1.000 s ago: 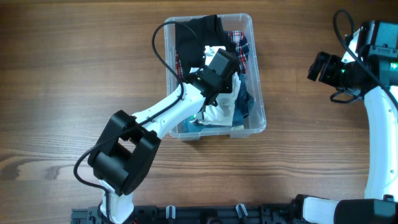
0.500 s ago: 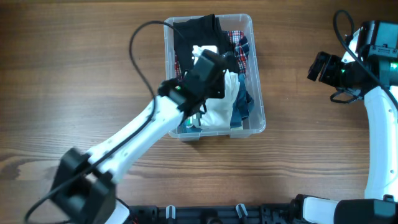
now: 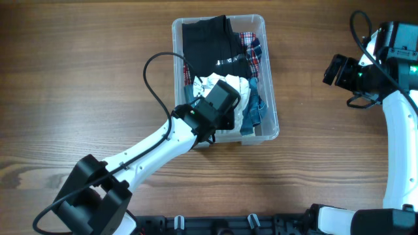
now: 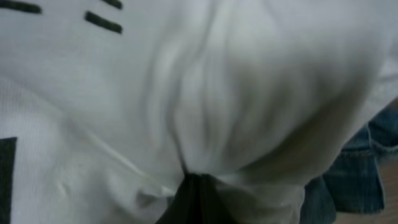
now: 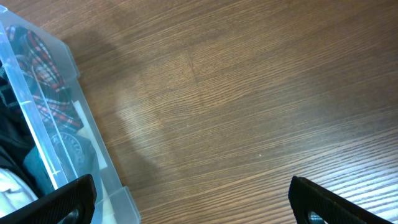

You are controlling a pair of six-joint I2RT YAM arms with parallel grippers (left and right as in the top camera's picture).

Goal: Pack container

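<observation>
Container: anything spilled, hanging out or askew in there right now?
Nothing hangs over the rim of the container. Inside, the white garment and denim are bunched at the near end instead of lying flat like the black garment. The left claw is buried in the white one.

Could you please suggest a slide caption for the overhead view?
Left end effector reaching into the clear container at a white garment, with the right end effector open off to the side.

desk (image 3: pixel 78 78): brown wood, grain running left to right | rail (image 3: pixel 215 225): black, along the desk's bottom edge, overhead view
</observation>
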